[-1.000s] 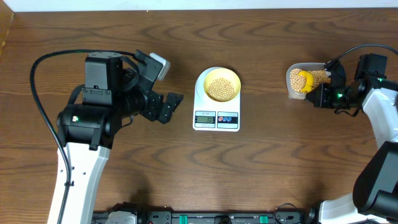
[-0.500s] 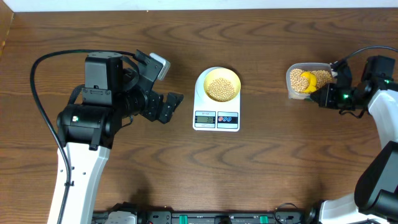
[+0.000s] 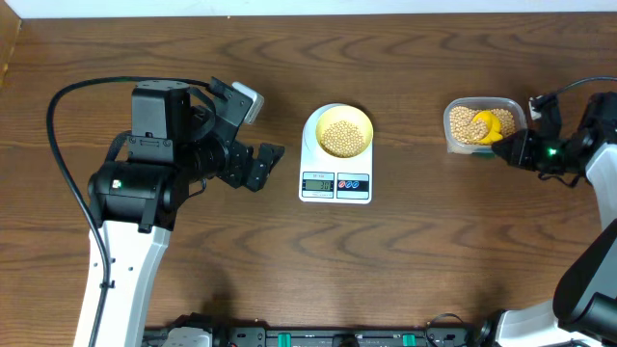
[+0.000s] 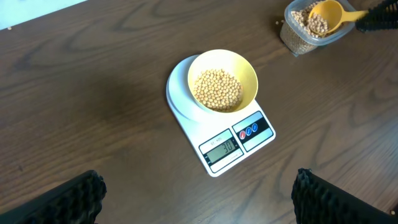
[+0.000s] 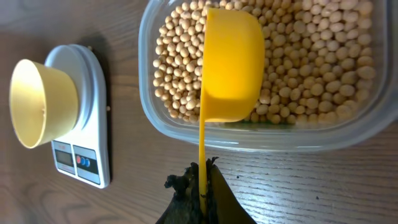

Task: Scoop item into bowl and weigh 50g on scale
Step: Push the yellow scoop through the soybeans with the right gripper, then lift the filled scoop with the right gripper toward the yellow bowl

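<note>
Right hand [image 5: 202,186] shifted rightward, clamping one scoop [image 5: 230,68]; left hand [image 3: 256,133] splayed; one bowl [image 4: 246,70], one scale [image 4: 186,127], one container [image 5: 311,137].

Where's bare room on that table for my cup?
The wooden table is bare between the white kitchen scale and the clear plastic bean container, and in front of the scale. Crowded: around the open left gripper; at the container, where the right gripper holds a yellow scoop.

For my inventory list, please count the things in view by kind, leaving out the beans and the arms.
pale yellow bowl: 1
white scale: 1
clear container: 1
yellow scoop: 1
Total: 4
</note>
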You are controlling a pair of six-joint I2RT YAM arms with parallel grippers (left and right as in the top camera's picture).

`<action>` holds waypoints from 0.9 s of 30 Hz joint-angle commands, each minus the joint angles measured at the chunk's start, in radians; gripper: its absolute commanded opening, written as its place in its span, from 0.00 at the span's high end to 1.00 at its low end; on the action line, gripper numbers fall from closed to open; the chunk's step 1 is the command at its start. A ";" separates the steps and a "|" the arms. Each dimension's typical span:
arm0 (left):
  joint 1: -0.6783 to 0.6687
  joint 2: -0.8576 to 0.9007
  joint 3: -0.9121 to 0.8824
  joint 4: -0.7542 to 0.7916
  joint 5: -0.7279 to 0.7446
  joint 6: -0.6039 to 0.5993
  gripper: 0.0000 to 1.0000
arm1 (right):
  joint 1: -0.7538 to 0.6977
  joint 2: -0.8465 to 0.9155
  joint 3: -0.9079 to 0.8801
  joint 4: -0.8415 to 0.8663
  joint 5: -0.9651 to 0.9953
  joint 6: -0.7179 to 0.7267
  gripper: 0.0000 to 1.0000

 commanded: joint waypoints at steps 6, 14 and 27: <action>0.004 -0.002 -0.002 0.000 0.013 -0.001 0.03 | -0.064 0.006 -0.006 0.017 -0.167 -0.002 0.99; 0.004 -0.002 -0.002 0.000 0.013 -0.001 0.03 | -0.074 0.006 -0.006 0.047 -0.286 0.000 0.99; 0.004 -0.002 -0.002 0.000 0.013 -0.001 0.02 | -0.061 0.006 -0.006 0.072 -0.403 0.098 0.99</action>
